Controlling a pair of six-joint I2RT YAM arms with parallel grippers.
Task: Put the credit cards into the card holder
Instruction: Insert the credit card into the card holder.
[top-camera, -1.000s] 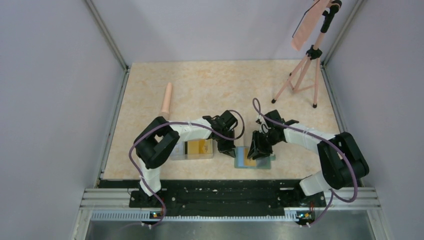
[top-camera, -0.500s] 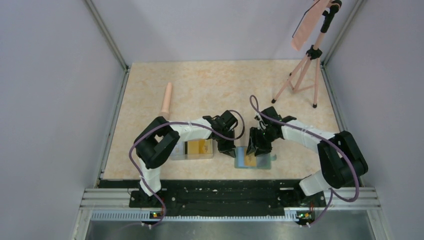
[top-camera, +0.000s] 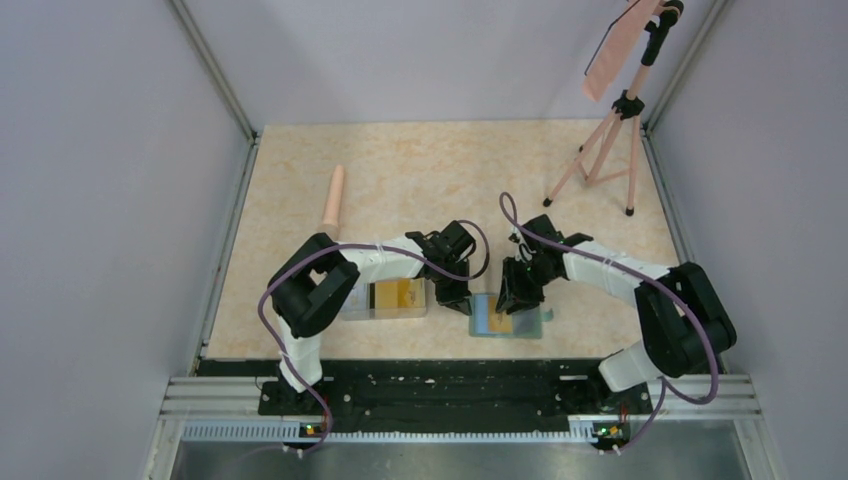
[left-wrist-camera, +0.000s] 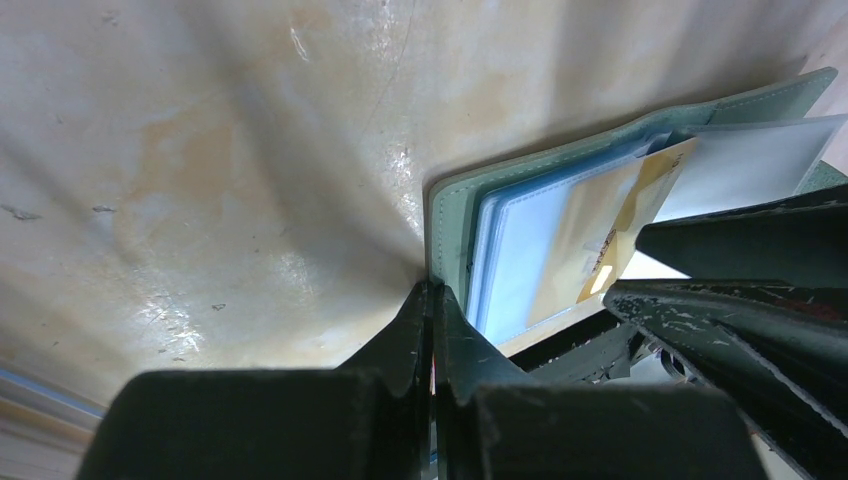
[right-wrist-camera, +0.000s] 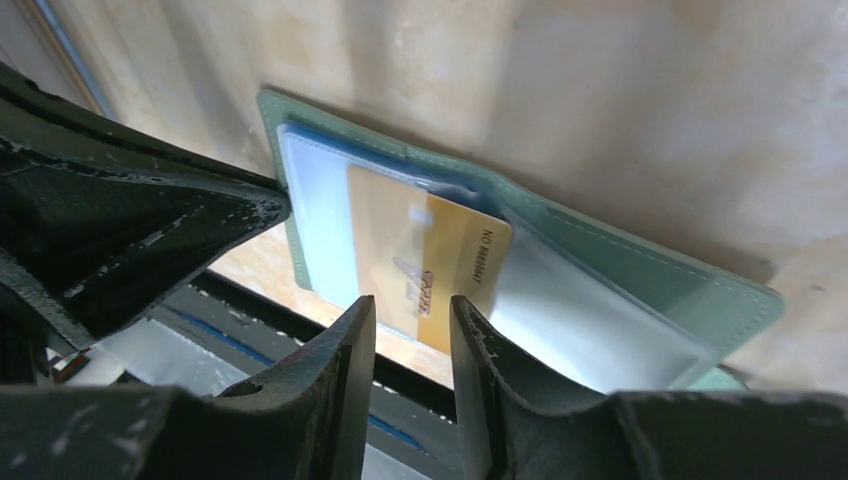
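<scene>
Right gripper (right-wrist-camera: 410, 325) stands with its jaws partly apart, not clamped on anything; the near edge of a yellow credit card (right-wrist-camera: 440, 260) shows in the gap, and I cannot tell whether the fingers touch it. The card lies tilted across the open card holder (left-wrist-camera: 450, 230), its far end tucked under a pale blue see-through pocket page (right-wrist-camera: 310, 220); how deep it goes is hard to make out.

Left gripper (left-wrist-camera: 433, 295) has its jaws pressed together, tips set at the card holder's left edge near the corner. The two grippers sit close together with only part of the card holder's width between them.

From above, the card holder lies near the front edge of the table (top-camera: 420, 170), just beside the black rail, and the right gripper covers much of it. To its left, touching nothing, a clear plastic box (top-camera: 352, 305) holds more yellow cards (top-camera: 398, 293), partly hidden by the left arm. Open tabletop spreads behind both arms, with a peach cylinder (top-camera: 333, 195) far left and a tripod (top-camera: 600, 150) in the far right corner. The card's small print is partly readable.
</scene>
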